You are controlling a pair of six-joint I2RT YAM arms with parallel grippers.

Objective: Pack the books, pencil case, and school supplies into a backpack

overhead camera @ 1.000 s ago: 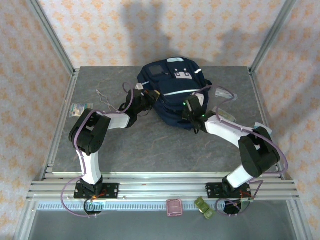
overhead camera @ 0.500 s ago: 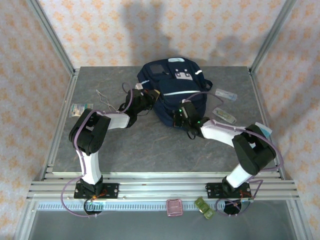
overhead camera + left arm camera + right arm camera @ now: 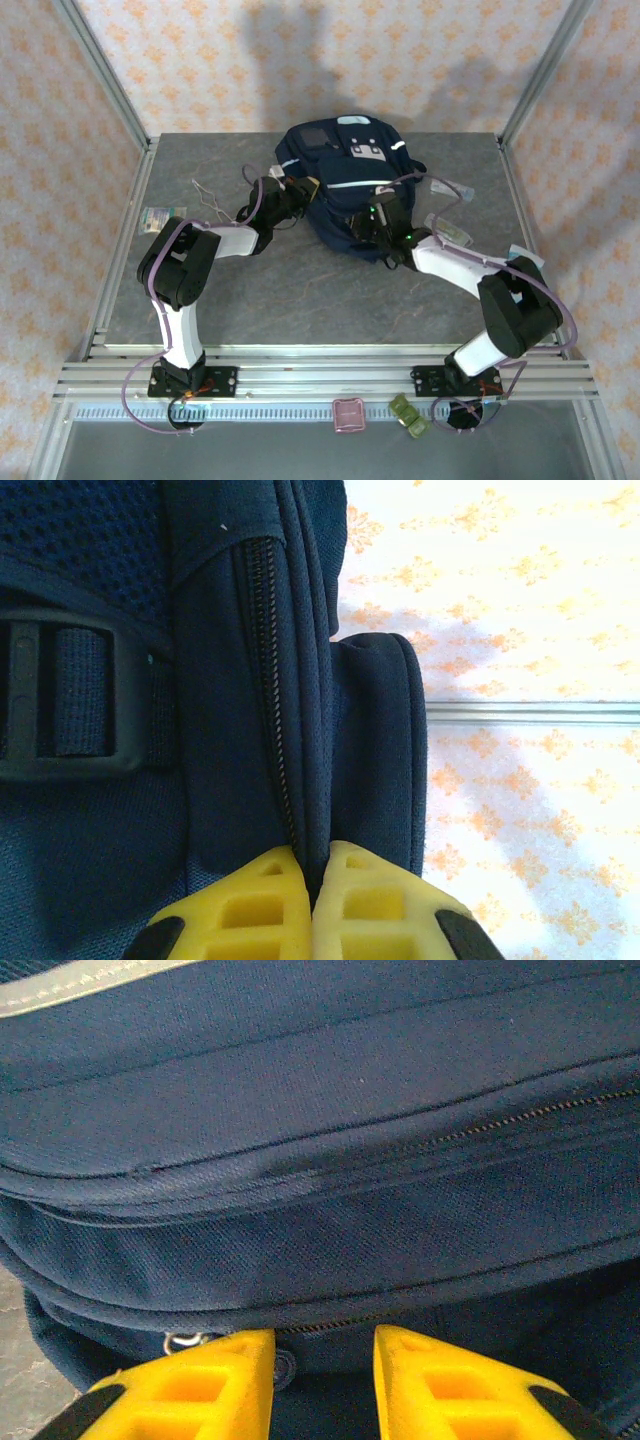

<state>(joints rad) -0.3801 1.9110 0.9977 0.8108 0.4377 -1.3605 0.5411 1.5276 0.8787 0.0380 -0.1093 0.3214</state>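
1. The grey table [image 3: 300, 290] takes up the whole floor of the cage, and both arms reach in from the near rail.
2. The backpack [image 3: 345, 190] is the big navy lump at the back centre of the table. It lies with its grey stripe and white patches facing up.
3. The left gripper [image 3: 312, 855] is on the bag's left side. Its yellow fingers are pressed tight together, pinching a fold of navy fabric right at the zipper [image 3: 270, 680].
4. The right gripper [image 3: 325, 1345] is nosed up against the bag's near right side. Its fingers stand a narrow gap apart with nothing clamped between them, only the bag's cloth behind. A small metal zipper pull [image 3: 180, 1341] sits just above the left fingertip.
5. The pencil case [image 3: 349, 413], pink, is down on the front ledge between the two arm bases, well apart from the bag. A small green object [image 3: 408, 412] lies just beside it.
6. For the school supplies, there's one clear packet [image 3: 447, 187] right of the bag and another clear packet [image 3: 450, 230] nearer, beside the right arm.
7. A greenish-white flat packet [image 3: 160, 216] lies at the table's left edge.
8. A thin bent wire [image 3: 207, 197] lies between that packet and the left arm.
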